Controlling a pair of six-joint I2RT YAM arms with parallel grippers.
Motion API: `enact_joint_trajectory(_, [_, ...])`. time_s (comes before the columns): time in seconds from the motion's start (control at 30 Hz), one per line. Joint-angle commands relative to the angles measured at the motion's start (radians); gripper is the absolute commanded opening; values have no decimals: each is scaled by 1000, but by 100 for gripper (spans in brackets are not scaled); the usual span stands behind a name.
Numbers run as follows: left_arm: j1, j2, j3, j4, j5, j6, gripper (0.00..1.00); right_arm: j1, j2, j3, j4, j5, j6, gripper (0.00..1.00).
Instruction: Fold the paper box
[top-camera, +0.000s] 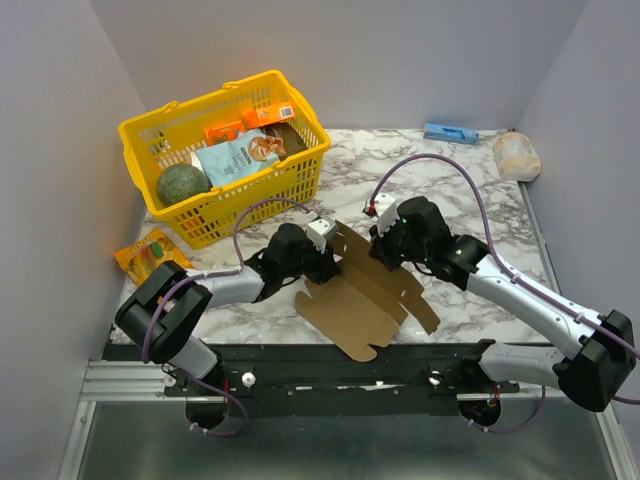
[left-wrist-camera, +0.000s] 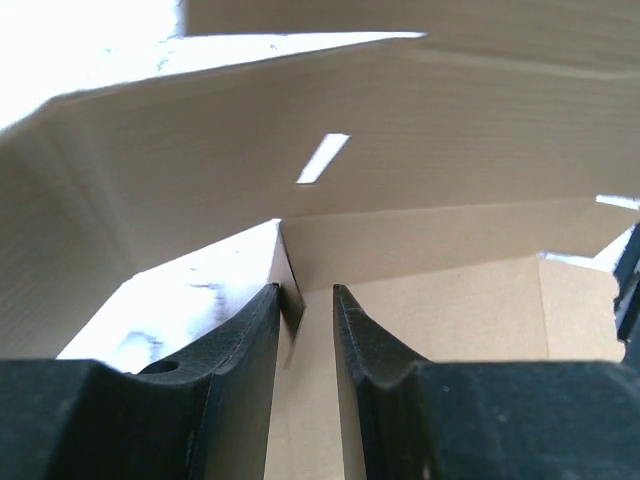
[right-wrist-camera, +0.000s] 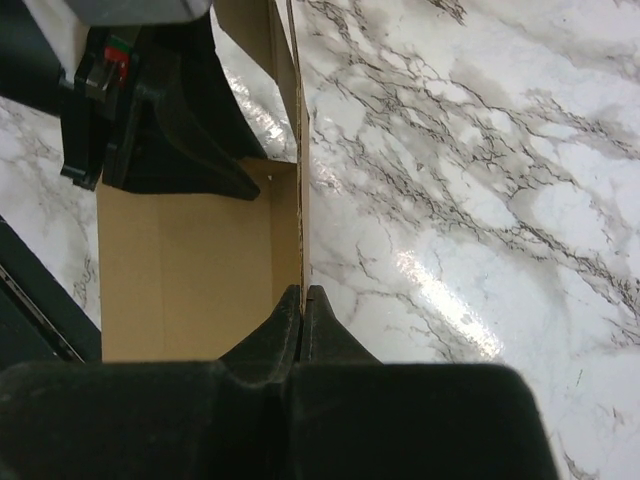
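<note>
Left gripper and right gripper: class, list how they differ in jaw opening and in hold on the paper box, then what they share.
Opening: on the left gripper the jaws stand apart; on the right gripper they are shut. Hold: the right gripper pinches an upright wall of the paper box; the left gripper has a flap edge between its jaws, not yet clamped. Shared: both are at the same box.

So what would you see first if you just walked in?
The brown cardboard box, lying half unfolded in the middle of the marble table with a robot gripper on each side. The right gripper pinches one wall upright, and the left gripper has a flap edge between its fingers. Next comes the bright yellow basket at the back left.
</note>
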Motion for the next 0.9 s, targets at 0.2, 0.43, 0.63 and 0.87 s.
enact_joint_trajectory(0.2, [-128,84,90,-5,-141,-103,36,-6,23,-5,25,17,20,1])
enact_joint_trajectory(0.43, [-212,104,158,-52,-304,-183,39,-4,29,-9,26,57,36,1])
enact_joint_trajectory(0.63, [-264,143,199,-115,-448,-344,39,-6,43,-12,28,151,54,1])
enact_joint_trajectory(0.87, [-318,201,231,-120,-519,-490,40,-6,51,-26,45,198,76,1])
